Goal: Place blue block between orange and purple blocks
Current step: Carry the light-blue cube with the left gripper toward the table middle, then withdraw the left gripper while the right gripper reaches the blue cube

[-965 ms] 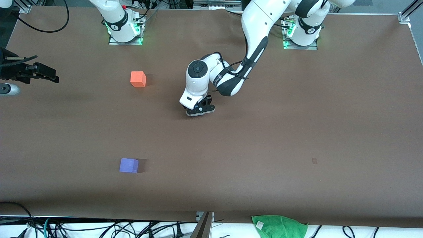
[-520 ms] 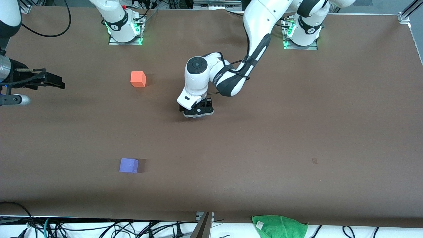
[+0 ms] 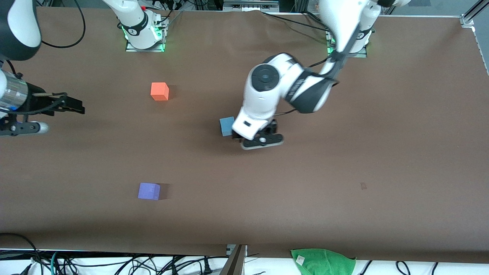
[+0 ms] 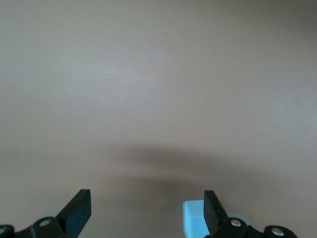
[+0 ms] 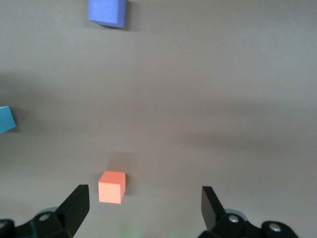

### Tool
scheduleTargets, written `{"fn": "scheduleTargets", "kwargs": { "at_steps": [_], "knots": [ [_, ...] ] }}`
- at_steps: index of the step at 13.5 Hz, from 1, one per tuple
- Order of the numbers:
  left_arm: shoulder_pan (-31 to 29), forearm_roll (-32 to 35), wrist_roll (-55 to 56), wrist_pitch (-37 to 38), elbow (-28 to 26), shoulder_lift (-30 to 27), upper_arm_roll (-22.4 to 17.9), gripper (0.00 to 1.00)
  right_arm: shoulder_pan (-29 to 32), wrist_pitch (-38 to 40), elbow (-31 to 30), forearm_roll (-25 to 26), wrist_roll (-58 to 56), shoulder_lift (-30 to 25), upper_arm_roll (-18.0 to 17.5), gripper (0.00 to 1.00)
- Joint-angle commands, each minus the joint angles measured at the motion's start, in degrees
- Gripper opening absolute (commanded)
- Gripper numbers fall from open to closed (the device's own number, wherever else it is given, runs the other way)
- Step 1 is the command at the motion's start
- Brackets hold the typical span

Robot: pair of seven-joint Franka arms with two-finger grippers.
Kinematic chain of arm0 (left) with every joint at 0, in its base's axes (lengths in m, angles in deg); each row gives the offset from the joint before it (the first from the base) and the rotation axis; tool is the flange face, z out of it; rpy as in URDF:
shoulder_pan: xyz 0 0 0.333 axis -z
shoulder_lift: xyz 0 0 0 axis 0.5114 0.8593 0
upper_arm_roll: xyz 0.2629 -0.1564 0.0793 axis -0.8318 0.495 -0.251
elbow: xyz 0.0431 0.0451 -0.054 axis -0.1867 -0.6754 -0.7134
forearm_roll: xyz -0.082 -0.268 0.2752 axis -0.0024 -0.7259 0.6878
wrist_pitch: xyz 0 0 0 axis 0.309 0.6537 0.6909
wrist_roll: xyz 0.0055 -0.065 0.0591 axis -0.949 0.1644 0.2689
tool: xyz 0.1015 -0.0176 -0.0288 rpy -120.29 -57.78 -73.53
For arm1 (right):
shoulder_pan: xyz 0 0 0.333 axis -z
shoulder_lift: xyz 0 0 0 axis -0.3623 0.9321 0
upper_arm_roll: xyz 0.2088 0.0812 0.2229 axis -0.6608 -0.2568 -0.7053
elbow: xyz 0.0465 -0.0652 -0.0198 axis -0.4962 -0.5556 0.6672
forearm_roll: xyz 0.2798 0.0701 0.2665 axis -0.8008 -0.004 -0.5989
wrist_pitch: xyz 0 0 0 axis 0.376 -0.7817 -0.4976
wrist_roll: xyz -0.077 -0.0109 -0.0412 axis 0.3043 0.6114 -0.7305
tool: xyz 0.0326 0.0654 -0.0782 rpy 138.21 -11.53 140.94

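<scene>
The blue block (image 3: pixel 227 126) sits on the brown table, nearer to the front camera than the orange block (image 3: pixel 159 91) and farther than the purple block (image 3: pixel 149 191). It lies toward the left arm's end from both. My left gripper (image 3: pixel 256 138) hovers open just beside the blue block, raised off it. In the left wrist view the blue block (image 4: pixel 194 220) shows close to one finger of the open left gripper (image 4: pixel 147 213), with nothing held. My right gripper (image 3: pixel 78 106) waits open at the right arm's end. The right wrist view shows its open gripper (image 5: pixel 145 208), the orange block (image 5: pixel 112 187), the purple block (image 5: pixel 107 12) and the blue block (image 5: pixel 6 119).
A green cloth (image 3: pixel 323 261) lies off the table's front edge among cables. The two arm bases (image 3: pixel 143 32) (image 3: pixel 347 42) stand along the table's back edge. A small dark mark (image 3: pixel 363 186) is on the table toward the left arm's end.
My left gripper has opened, left the blue block on the table, risen and shifted toward the left arm's end. The right gripper has crept a little toward the table's middle.
</scene>
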Motion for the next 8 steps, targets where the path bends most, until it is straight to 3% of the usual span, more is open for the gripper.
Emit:
{"fn": "scheduleTargets", "kwargs": {
  "at_steps": [1,6,7,8],
  "knots": [
    [-5.83,-1.72,-7.55,10.91,-2.03,-8.96,1.19,1.0,-4.66,-2.74,0.99,-0.86,1.87,2.43,0.02,1.0],
    [-14.01,-4.53,-19.05,24.46,-2.12,-17.93,1.01,1.0,-15.04,-10.64,0.81,-2.97,10.23,7.44,-0.06,1.0],
    [-17.25,-4.71,-23.09,26.4,-3.16,-19.95,1.01,1.0,-17.32,-12.66,0.81,-2.97,10.93,8.84,0.02,1.0],
    [-19.81,-4.71,-28.26,26.6,-7.7,-23.89,0.66,1.0,-19.34,-14.68,0.73,-3.06,12.68,10.08,0.02,1.0]
  ]
}}
